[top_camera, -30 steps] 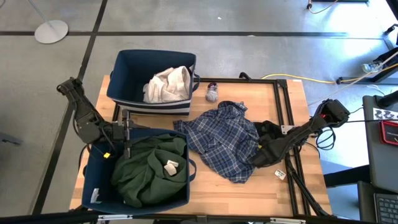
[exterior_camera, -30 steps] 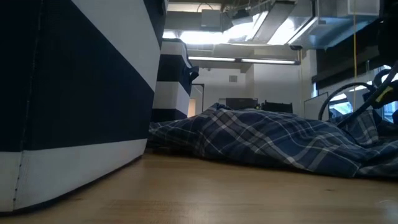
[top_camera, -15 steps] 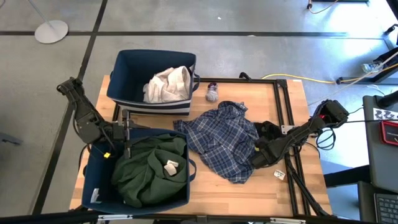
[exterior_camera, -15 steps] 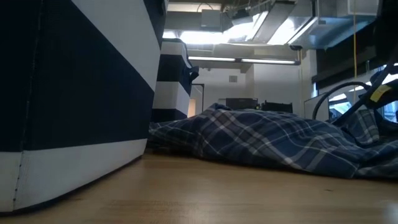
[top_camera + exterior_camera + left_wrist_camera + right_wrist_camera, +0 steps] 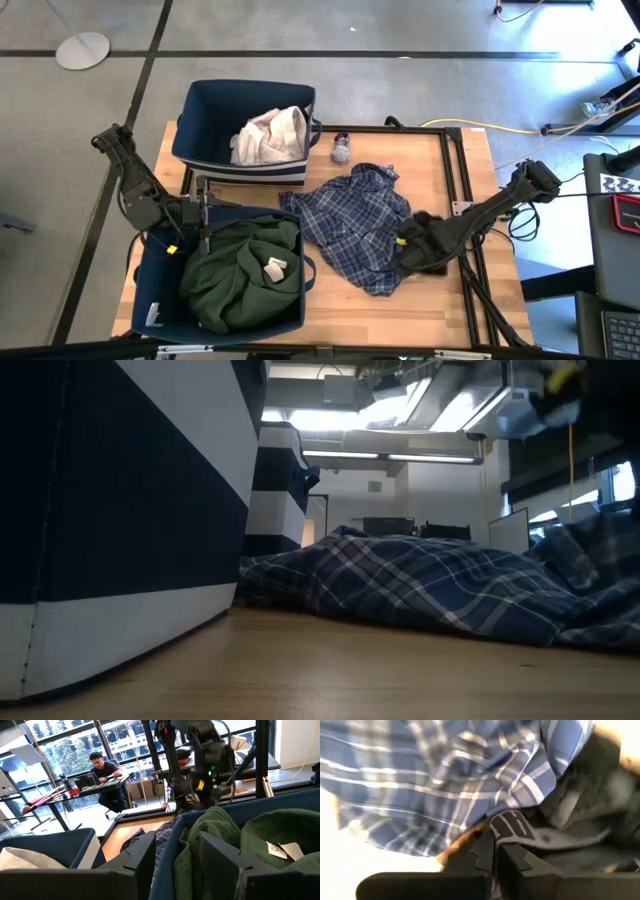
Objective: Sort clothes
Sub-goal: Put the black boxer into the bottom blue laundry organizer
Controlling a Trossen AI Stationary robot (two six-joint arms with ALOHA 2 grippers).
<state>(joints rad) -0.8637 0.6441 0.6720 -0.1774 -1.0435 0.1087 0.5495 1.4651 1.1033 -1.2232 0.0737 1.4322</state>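
Observation:
A blue plaid shirt (image 5: 355, 225) lies spread on the middle of the wooden table (image 5: 400, 305). At its right edge sits a dark grey garment (image 5: 432, 232), and my right gripper (image 5: 405, 248) is shut on it, pointing down. A small grey-purple sock (image 5: 341, 150) rests on the table by the far bin. A white garment (image 5: 268, 135) lies in the far navy bin (image 5: 200, 100), and a dark green one (image 5: 240, 268) fills the near navy bin (image 5: 150, 290). My left gripper (image 5: 205, 215) stands open and level over the near bin's far rim. My right gripper pinches a ribbed grey edge (image 5: 512, 827) of the dark grey garment between its two fingers, coming from above and pointing down. The cloth bunches up under the fingers. The plaid shirt's right edge (image 5: 520, 775) lies against it, and the rest of the garment trails on the table.
A black metal frame (image 5: 455, 170) runs over the table's right part, beside my right arm. A small white tag (image 5: 450, 281) lies near the right arm. Bare wood shows along the near edge between the near bin and the frame.
My right gripper has shut on the dark grey garment, then risen and gone a little toward the table's left, over the plaid shirt's edge. The garment is drawn up into a bunch, and the shirt's right edge has lifted with it.

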